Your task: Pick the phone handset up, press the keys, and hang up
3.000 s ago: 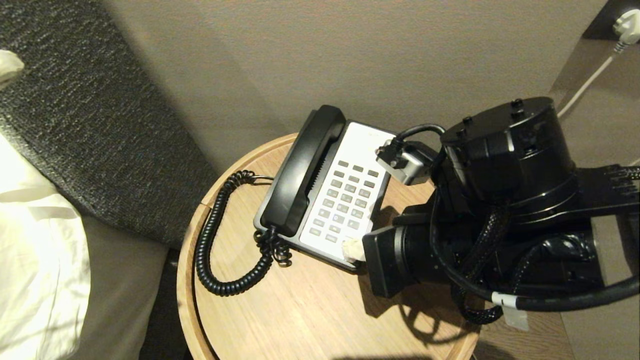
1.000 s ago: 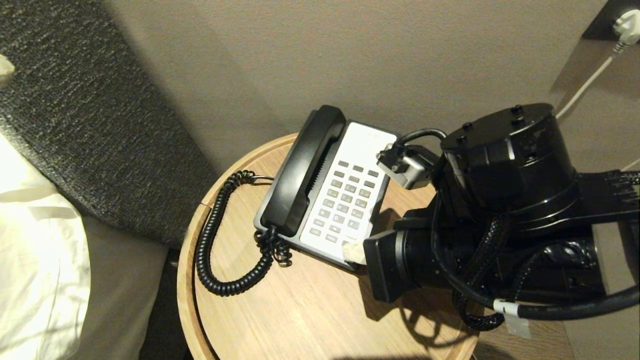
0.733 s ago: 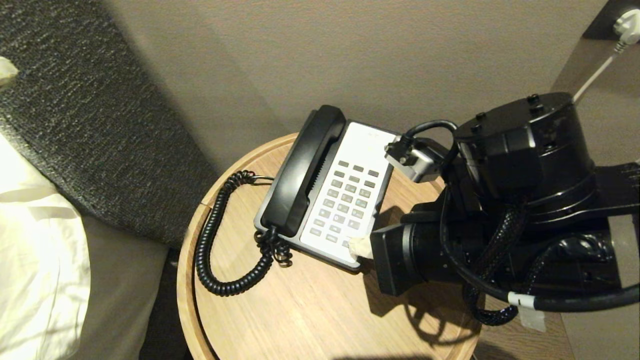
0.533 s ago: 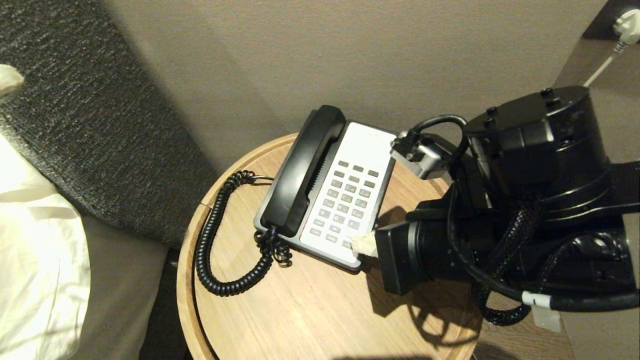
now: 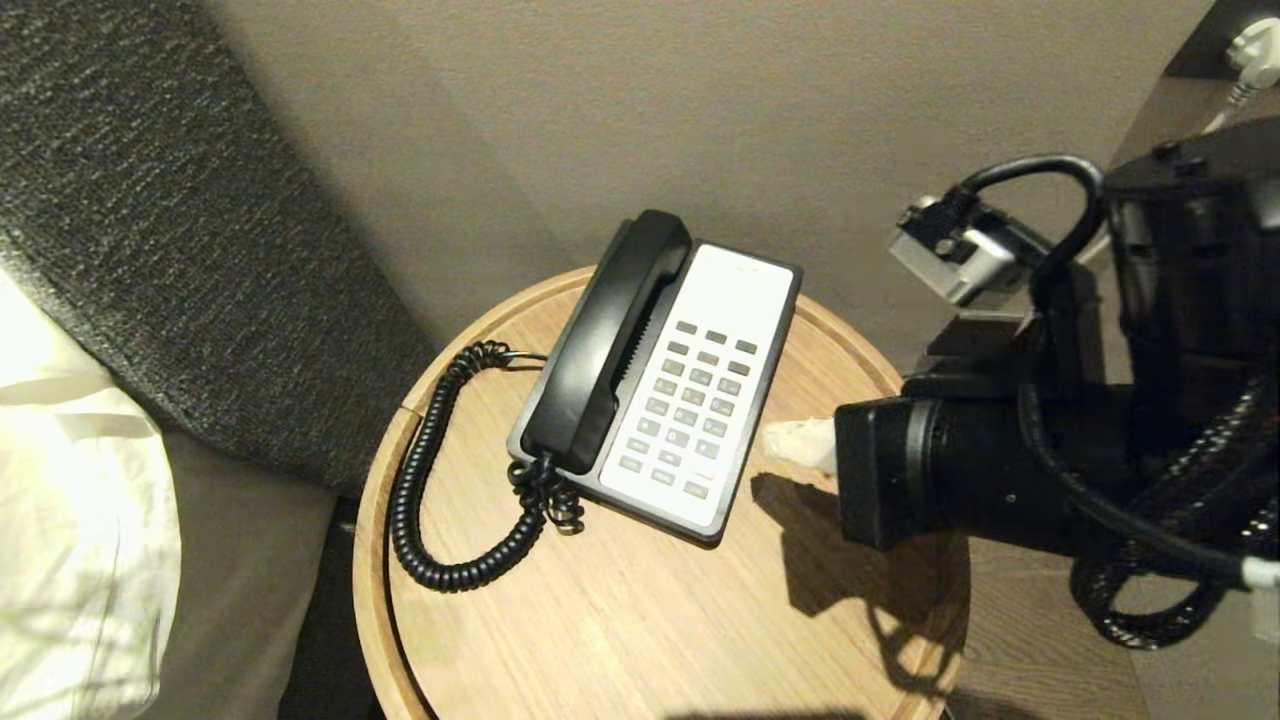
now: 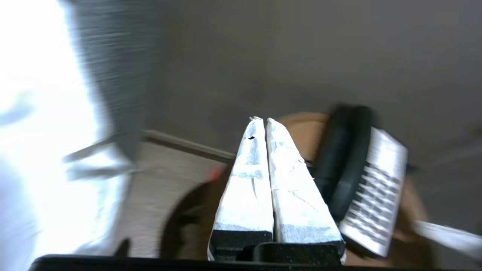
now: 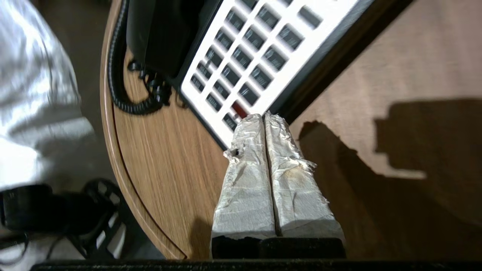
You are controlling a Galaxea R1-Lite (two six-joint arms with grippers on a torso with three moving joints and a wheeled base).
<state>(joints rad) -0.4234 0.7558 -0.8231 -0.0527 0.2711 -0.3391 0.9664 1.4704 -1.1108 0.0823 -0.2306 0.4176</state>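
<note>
**A:** Head view first: handset [image 5: 603, 345] lies in its cradle on the base [image 5: 700, 400], cord [image 5: 440, 480] looping over the round worktop [image 5: 620, 620]; where's the right gripper [image 5: 795, 442]?

**B:** Just off the base's keypad side, above the wood, touching nothing; its wrapped fingers [image 7: 263, 165] are pressed tight together, gripping nothing; I'd say that makes one blunt tip for poking keys.

**A:** Pose?

**B:** Forearm reaches in level from the right, tips aimed at the base's near corner; its shadow falls on the wood below.

**A:** And the left gripper [image 6: 262, 122]?

**B:** Outside the head view; its wrist view shows fingers clamped on each other too, empty, hanging clear of the worktop and pointing toward the handset's side of the phone.

**A:** So the handset sits where?

**B:** Seated on the base, ends in the cradle; my guess is it lies there because hanging up is done or lifting hasn't begun; can't tell which.
</note>
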